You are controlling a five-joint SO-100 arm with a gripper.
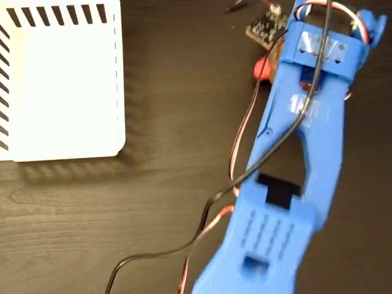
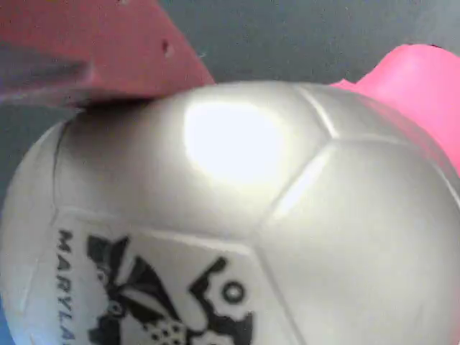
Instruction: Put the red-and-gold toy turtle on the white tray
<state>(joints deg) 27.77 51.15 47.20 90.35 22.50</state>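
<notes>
The toy turtle's shiny domed shell (image 2: 237, 215) fills the wrist view, pale gold with a black printed logo at the bottom. Its red head (image 2: 417, 86) shows at the right edge. A flat red piece (image 2: 122, 43) with a small hole lies against the shell at the upper left, and I cannot tell whether it is a finger or a leg. In the fixed view only a red bit of the turtle (image 1: 262, 68) peeks out left of the blue arm's wrist (image 1: 321, 52), which hides the gripper. The white tray (image 1: 61, 92) lies at the upper left, far from the turtle.
The blue arm (image 1: 288, 184) runs from the bottom edge up to the top right over the dark wooden table (image 1: 153, 202). Black and red cables (image 1: 208, 220) trail from it to the bottom left. A small circuit board (image 1: 266, 26) sits by the wrist.
</notes>
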